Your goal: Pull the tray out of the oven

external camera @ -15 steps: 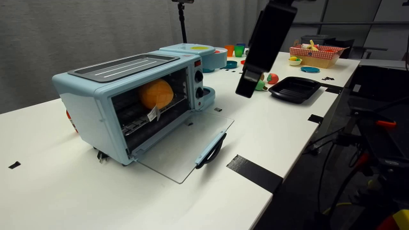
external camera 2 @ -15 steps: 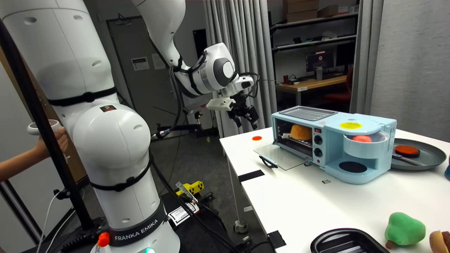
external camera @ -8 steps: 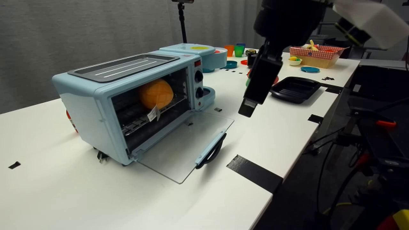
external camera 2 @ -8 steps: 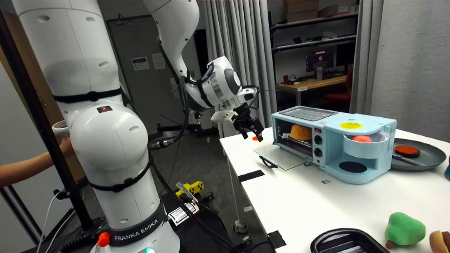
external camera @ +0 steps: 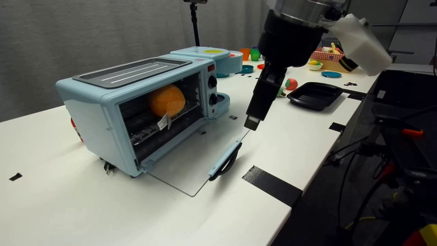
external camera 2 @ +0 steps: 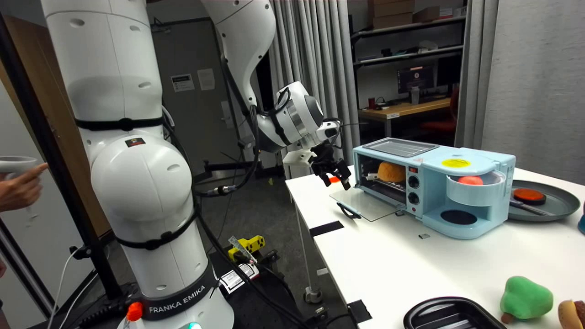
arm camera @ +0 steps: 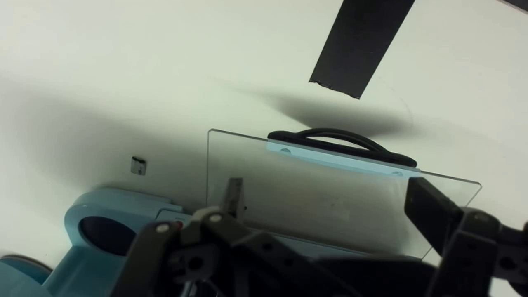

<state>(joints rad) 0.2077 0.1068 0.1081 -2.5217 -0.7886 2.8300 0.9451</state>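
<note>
The light-blue oven (external camera: 87, 124) stands on the table, also in an exterior view (external camera 2: 413, 208). Its glass door (external camera: 191, 159) is down, with the dark handle (external camera: 227, 165) at its outer edge. The tray, a silver wire rack (external camera: 145, 135), is inside the oven, partly covered by an orange-brown bread-like lump (external camera: 167, 100) with a white tag. My gripper (external camera 2: 337, 183) is in the air in front of the oven, by the lowered door. In the wrist view my gripper (arm camera: 324, 189) has its fingers wide apart, nothing between them, over the glass door (arm camera: 326, 202). The rack is hidden there.
A grey shallow pan (external camera: 133, 72) lies on top of the oven. A black dish-like tray (external camera: 315, 95) and a red toy strawberry (external camera: 291, 84) are farther along the table. A green toy (external camera 2: 525, 299) and a grey plate (external camera 2: 555, 201) also stand on the table.
My gripper has come down and moved toward the oven, now by the door's outer corner. The arm follows it. The oven, door, rack and lump have not moved.
</note>
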